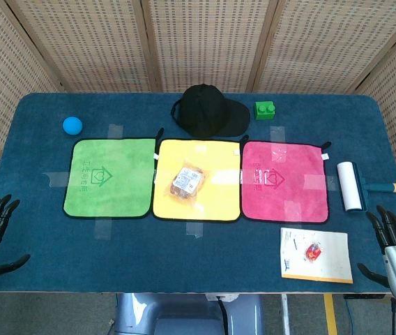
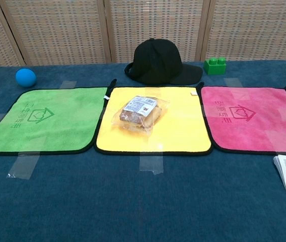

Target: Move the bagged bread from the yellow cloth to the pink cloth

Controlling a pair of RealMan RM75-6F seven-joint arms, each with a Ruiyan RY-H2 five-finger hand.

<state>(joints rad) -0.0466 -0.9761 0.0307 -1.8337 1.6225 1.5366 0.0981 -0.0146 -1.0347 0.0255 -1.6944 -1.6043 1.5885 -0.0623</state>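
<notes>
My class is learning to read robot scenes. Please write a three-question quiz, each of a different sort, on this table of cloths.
1. True or false: the clear-bagged bread lies on the square yellow cloth.
2. Which lies behind the yellow cloth? A) round blue ball B) black fabric cap C) white lint roller
3. Fill in: the square pink cloth holds ___ objects.

Key: 1 true; 2 B; 3 no.

Woven wicker screen panels [image 1: 205, 42] behind; dark blue cloth-covered table [image 1: 184, 262]; even light.

A staged test bench — cloths taped to a blue-covered table [image 1: 184, 265], woven screens [image 1: 198, 42] behind.
</notes>
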